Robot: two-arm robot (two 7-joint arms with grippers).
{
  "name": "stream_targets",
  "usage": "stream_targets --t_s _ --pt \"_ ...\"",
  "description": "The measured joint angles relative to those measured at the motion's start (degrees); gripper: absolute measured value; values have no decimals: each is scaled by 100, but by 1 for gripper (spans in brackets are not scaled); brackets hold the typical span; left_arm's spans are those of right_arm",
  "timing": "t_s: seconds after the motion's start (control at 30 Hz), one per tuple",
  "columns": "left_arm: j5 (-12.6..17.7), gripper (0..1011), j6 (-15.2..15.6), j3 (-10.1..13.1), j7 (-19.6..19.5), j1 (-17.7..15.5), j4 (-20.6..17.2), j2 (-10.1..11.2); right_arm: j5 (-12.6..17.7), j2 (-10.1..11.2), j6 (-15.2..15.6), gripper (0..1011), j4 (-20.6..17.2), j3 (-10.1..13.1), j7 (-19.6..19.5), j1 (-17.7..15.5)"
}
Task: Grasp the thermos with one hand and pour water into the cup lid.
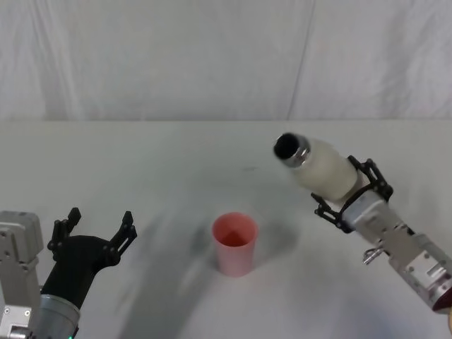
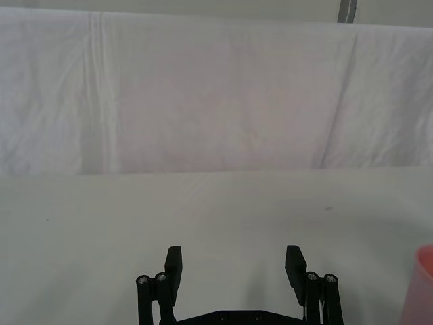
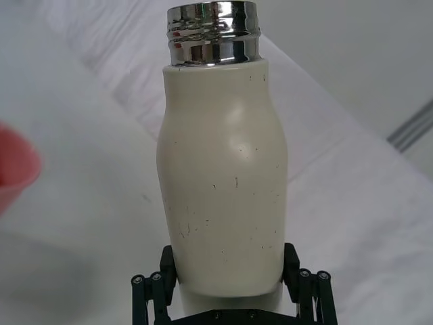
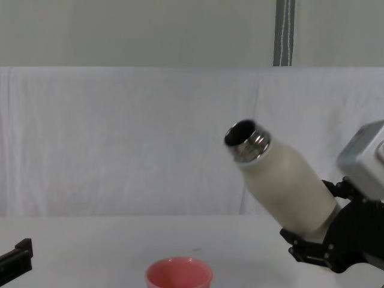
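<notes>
My right gripper [image 1: 351, 193] is shut on the lower body of the cream-white thermos [image 1: 321, 168], holding it in the air at the right, tilted with its open steel neck [image 1: 289, 147] pointing up and to the left. The chest view shows the thermos [image 4: 288, 180] leaning left above the table, and the right wrist view shows its body [image 3: 222, 176] between the black fingers [image 3: 292, 265]. The pink cup lid [image 1: 235, 243] stands upright on the table, below and left of the neck, apart from it. My left gripper [image 1: 99, 224] rests open at the near left, holding nothing.
A white cloth covers the table [image 1: 141, 162] and hangs as a backdrop behind it. Bare cloth lies between the left gripper and the cup lid. The cup lid's edge [image 2: 419, 284] shows at the side of the left wrist view.
</notes>
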Motion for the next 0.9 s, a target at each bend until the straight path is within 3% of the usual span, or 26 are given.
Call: stream_targets --t_s 0.1,0.37,0.5,0.57,0.63,0.67,0.83,0.9 --pt "0 1001 0 0 0 0 0 0 426 -100 25 952 -34 170 147 -61" --pt "0 1001 0 0 0 0 0 0 1095 -270 111 952 -50 403 390 -179" --pt "0 1001 0 0 0 0 0 0 1591 -403 173 952 -49 558 521 -264" --pt "0 1001 0 0 0 0 0 0 1678 -428 187 952 -49 587 533 -279" --pt "0 1001 0 0 0 0 0 0 2001 -523 235 952 -35 694 574 -331" --pt "0 1001 0 0 0 0 0 0 2001 -523 235 952 -35 694 574 -331" --pt "0 1001 0 0 0 0 0 0 2567 -680 315 952 -1 903 607 -409" --pt "0 1001 0 0 0 0 0 0 2623 -695 325 952 3 924 607 -414"
